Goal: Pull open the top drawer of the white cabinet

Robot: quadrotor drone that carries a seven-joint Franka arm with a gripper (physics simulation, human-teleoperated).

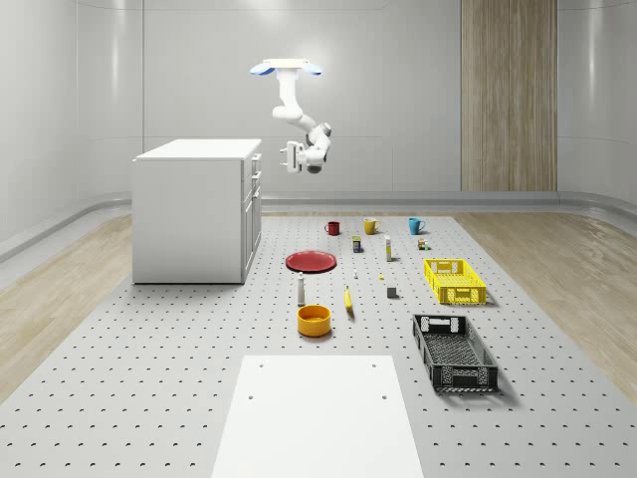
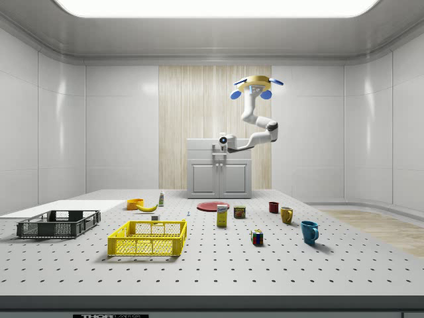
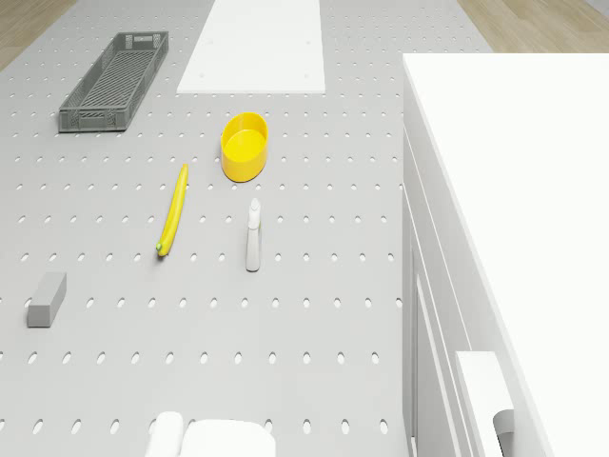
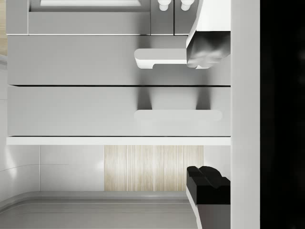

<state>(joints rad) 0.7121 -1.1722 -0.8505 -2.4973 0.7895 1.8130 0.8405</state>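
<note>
The white cabinet (image 1: 191,211) stands at the whole-scene view's left, its drawer fronts (image 1: 254,189) facing right. The drone (image 1: 287,68) hovers above and to the right of it, with the arm hanging down. My gripper (image 1: 286,157) is level with the top drawer, a short gap from its front. The wrist view looks straight at the fronts. There the top drawer's handle (image 4: 178,115) runs between my two widely spread fingertips (image 4: 207,188); the gripper (image 4: 207,117) is open and holds nothing. The drawer is closed. The side view has the gripper (image 2: 220,149) in front of the cabinet (image 2: 220,173).
On the perforated floor right of the cabinet lie a red plate (image 1: 311,261), a yellow bowl (image 1: 314,320), a banana (image 1: 348,299), a spray bottle (image 1: 301,289), mugs (image 1: 370,226), a yellow crate (image 1: 454,281), a black crate (image 1: 454,352) and a white board (image 1: 317,418).
</note>
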